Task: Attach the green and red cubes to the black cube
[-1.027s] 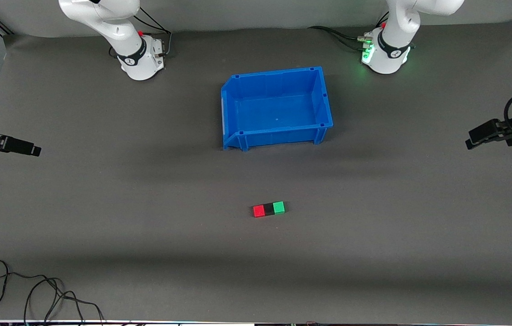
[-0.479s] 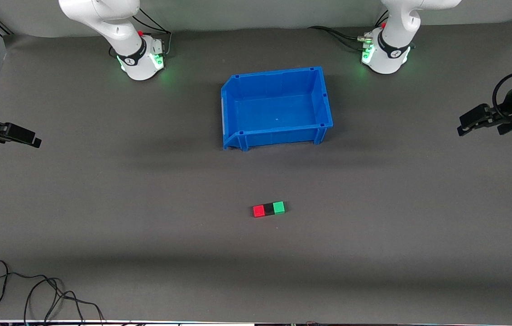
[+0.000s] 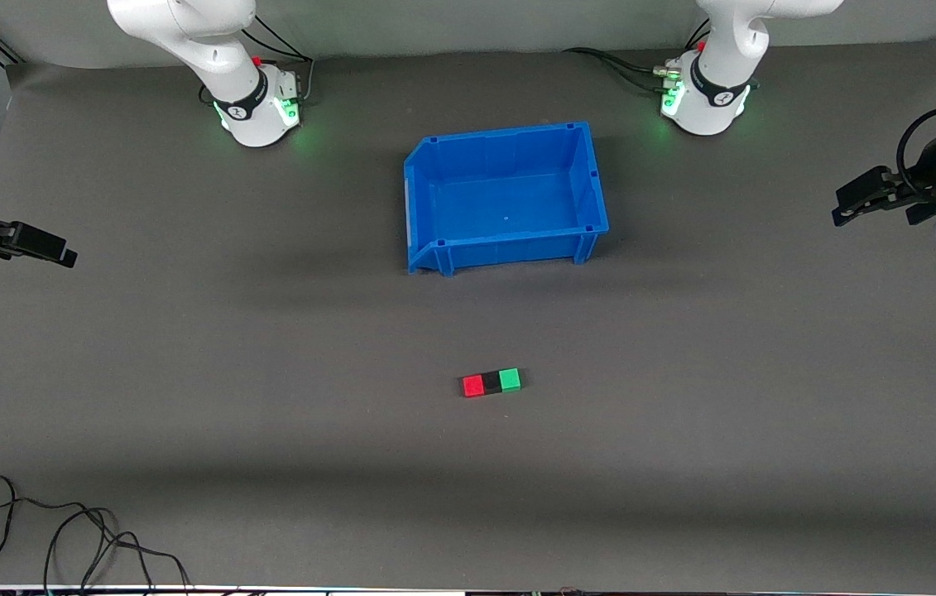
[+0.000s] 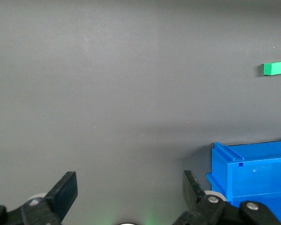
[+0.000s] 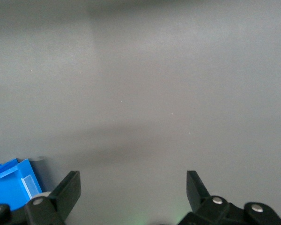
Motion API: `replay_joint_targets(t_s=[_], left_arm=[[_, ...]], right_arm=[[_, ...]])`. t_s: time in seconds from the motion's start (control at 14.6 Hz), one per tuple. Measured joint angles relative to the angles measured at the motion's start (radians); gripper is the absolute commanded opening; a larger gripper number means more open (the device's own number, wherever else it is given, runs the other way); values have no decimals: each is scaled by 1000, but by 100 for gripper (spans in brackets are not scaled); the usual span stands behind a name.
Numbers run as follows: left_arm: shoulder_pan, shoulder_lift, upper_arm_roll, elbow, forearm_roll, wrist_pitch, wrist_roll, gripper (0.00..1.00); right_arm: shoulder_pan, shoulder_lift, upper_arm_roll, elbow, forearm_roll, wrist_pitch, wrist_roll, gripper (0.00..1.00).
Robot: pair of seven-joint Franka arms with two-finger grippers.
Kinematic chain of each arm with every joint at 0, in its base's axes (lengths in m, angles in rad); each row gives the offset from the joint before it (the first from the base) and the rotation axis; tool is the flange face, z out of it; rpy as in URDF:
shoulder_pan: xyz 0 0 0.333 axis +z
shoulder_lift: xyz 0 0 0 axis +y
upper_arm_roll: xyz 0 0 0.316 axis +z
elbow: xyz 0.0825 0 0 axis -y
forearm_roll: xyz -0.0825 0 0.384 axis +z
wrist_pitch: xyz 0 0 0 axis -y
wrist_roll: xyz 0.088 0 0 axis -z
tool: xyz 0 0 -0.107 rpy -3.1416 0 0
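Observation:
A red cube [image 3: 472,386], a black cube [image 3: 491,382] and a green cube [image 3: 510,379] sit joined in one row on the grey mat, nearer to the front camera than the blue bin. The black cube is in the middle. The green cube also shows in the left wrist view [image 4: 273,69]. My left gripper [image 3: 842,213] is open and empty, up in the air over the left arm's end of the table. My right gripper [image 3: 64,258] is open and empty over the right arm's end of the table. Both are far from the cubes.
An empty blue bin [image 3: 592,178] stands mid-table between the two arm bases; its corner shows in the left wrist view [image 4: 253,173] and the right wrist view [image 5: 14,180]. A black cable [image 3: 62,530] lies at the near corner at the right arm's end.
My left gripper has drifted a little toward the arm bases' side. My right gripper has barely moved. The right base light has turned green. The cubes have not moved.

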Motion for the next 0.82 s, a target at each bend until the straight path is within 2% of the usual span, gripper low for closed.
replay_joint_targets(t_s=[0.55, 0.82], left_arm=[[-1, 0, -17, -1, 69, -11, 12, 100], [-1, 0, -17, -2, 69, -15, 13, 100]], right_arm=[[-2, 0, 6, -2, 0, 0, -1, 100], [-51, -3, 92, -2, 0, 0, 1, 100]])
